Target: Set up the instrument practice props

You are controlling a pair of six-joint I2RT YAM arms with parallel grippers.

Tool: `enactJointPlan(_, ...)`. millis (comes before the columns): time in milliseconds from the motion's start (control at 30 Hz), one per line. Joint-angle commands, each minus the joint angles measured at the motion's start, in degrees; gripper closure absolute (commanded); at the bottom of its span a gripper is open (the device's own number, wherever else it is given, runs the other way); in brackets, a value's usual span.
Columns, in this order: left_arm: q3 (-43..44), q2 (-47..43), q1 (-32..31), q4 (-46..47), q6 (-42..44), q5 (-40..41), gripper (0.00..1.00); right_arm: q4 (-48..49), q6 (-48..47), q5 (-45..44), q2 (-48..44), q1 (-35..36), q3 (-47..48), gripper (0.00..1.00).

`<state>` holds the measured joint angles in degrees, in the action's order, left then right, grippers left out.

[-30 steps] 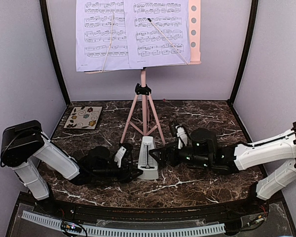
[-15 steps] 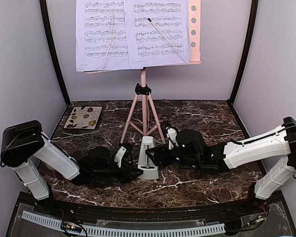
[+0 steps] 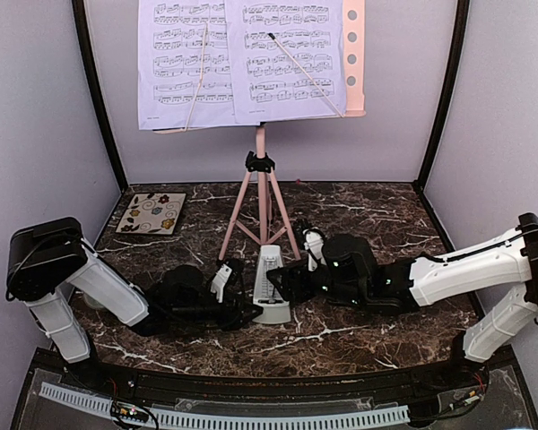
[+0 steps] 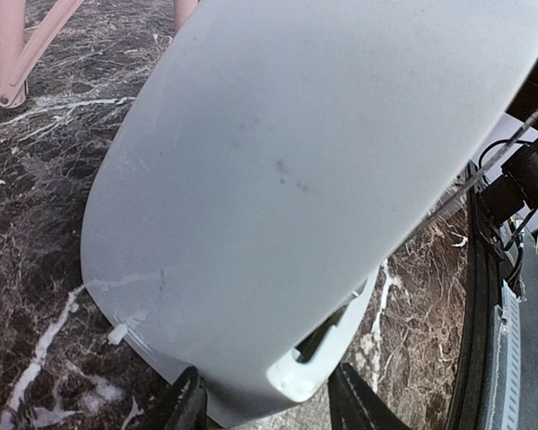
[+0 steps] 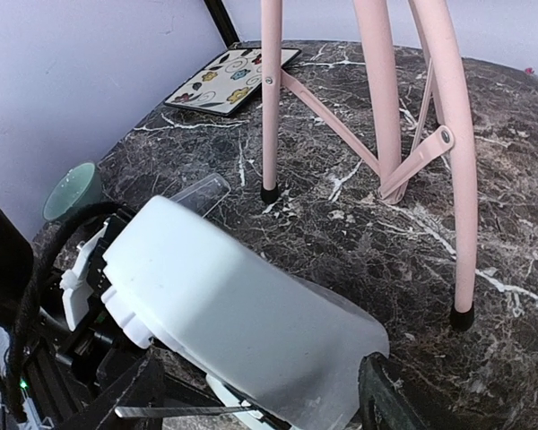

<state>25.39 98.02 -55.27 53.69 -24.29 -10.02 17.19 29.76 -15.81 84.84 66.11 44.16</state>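
Toward the near edge of the tabletop, about midway along it, the metronome stands between the two hands. It looks to lean a little rather than sit square. The left hand comes in low from the left and pinches the casing near its base. Its wrist view shows a finger at each side of the bottom rim. The right hand reaches in from the right with a finger either side of the pale body. Those fingers only flank it and do not press on it.

The metronome looks like a light, rigid plastic shell with smooth sloping faces, so a pinch placed high would likely slide up off the taper. A hold low down, across the broad flat sides, seems safest, keeping clear of the thin pendulum on the front.

Just behind it the music stand plants its pink legs. The coaster lies at the far left corner. The sheet-music pages sit side by side on the stand's desk.
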Motion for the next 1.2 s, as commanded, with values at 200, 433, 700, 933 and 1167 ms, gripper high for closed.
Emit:
enactJointPlan(200,1.8,0.1,-0.1,1.8,-0.5,0.5,0.52,2.8,-0.7,1.8,-0.6,0.5,0.1,0.13)
enactJointPlan(433,1.2,-0.8,-0.2,1.5,-0.6,1.2,0.45,-0.6,1.4,-3.3,-0.8,0.8,0.9,0.08)
enactJointPlan(700,-0.8,-5.0,-0.3,-0.9,-0.2,3.4,0.37,-4.7,3.6,-8.2,-5.1,0.4,-2.0,0.09)
enactJointPlan(933,-2.8,-11.6,-0.3,-6.8,0.8,6.4,0.32,-5.4,4.5,-8.5,-7.9,-1.6,-6.1,0.1)
enactJointPlan(1167,-5.0,-24.0,0.1,-16.3,0.8,14.3,0.27,-5.7,5.3,-6.8,-10.3,-5.2,-10.5,0.1)
